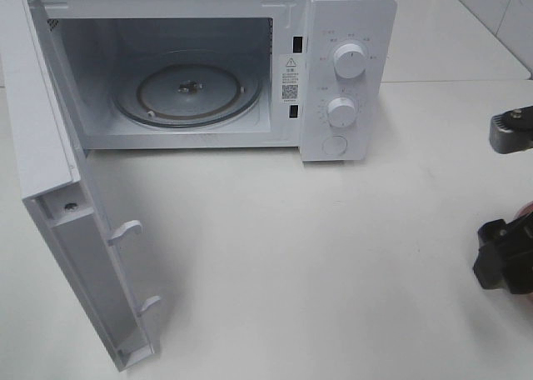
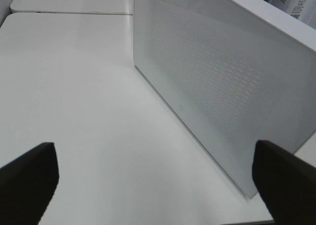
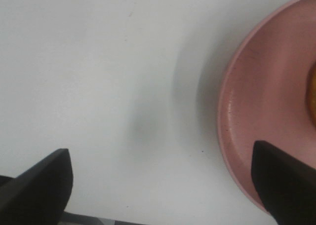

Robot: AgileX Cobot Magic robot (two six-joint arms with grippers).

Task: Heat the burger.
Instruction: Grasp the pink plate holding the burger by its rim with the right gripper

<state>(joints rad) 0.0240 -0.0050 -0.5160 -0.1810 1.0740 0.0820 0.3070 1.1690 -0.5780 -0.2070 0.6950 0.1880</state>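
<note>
Only a thin golden-brown sliver of the burger [image 3: 313, 92] shows, at the picture's edge in the right wrist view, sitting on a pink round plate [image 3: 256, 101]. My right gripper [image 3: 160, 151] is open above the table beside the plate, with one finger [image 3: 284, 180] over the plate's rim and nothing between the fingers. Black parts of the right arm [image 1: 504, 255] show at the right edge of the high view. My left gripper [image 2: 153, 161] is open and empty, facing the outer face of the microwave door [image 2: 222, 87].
The white microwave [image 1: 346, 72] stands at the back of the white table, its door [image 1: 58, 213] swung wide open toward the front left. Inside lies a glass turntable [image 1: 187, 92]. Two knobs [image 1: 347, 61] are on its right panel.
</note>
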